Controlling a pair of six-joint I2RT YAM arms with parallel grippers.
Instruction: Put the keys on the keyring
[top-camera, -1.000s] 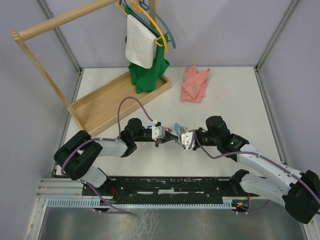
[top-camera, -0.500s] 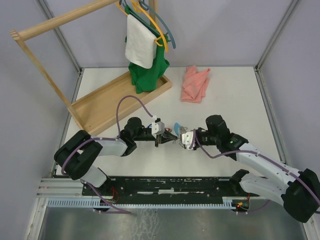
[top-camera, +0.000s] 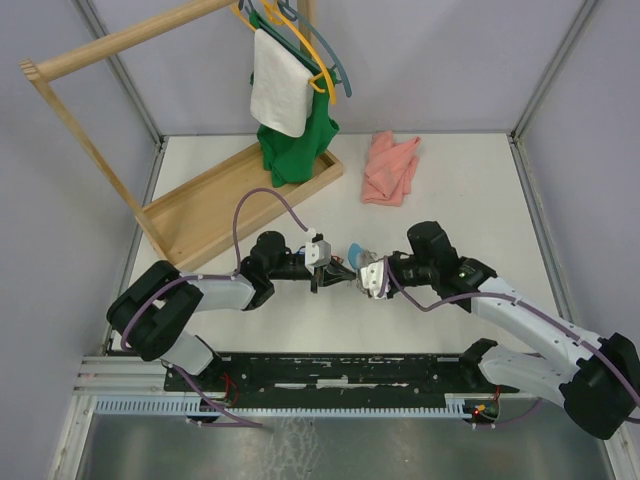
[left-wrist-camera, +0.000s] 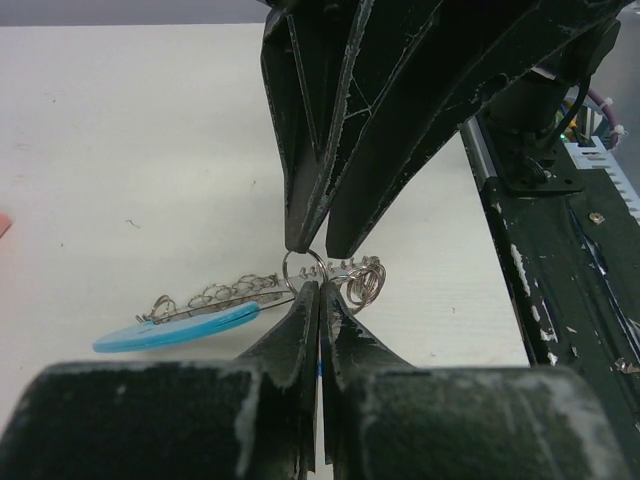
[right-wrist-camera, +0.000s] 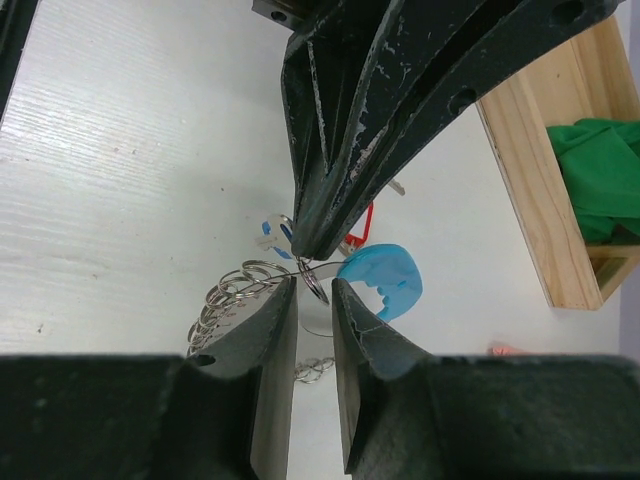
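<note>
The keyring hangs between my two grippers well above the table: a silver coiled loop (left-wrist-camera: 215, 293) with a bright blue curved section (right-wrist-camera: 385, 280), seen from above as a blue spot (top-camera: 355, 252). My left gripper (left-wrist-camera: 320, 287) is shut, its tips pinching a small silver ring (left-wrist-camera: 303, 268) at the end of the coil. My right gripper (right-wrist-camera: 313, 286) faces it tip to tip and is open, with that small ring (right-wrist-camera: 318, 283) loose in the gap. Under the left fingertips lie a blue-tagged key (right-wrist-camera: 268, 228) and a red tag (right-wrist-camera: 364, 222).
A wooden rack (top-camera: 200, 210) stands at the back left, with a green garment (top-camera: 290, 150), a white towel (top-camera: 278, 90) and hangers on it. A pink cloth (top-camera: 390, 168) lies at the back centre. A black rail (top-camera: 330, 372) runs along the near edge.
My right gripper has opened from shut and let go of the ring. The left gripper has stayed shut and turned slightly in place.
</note>
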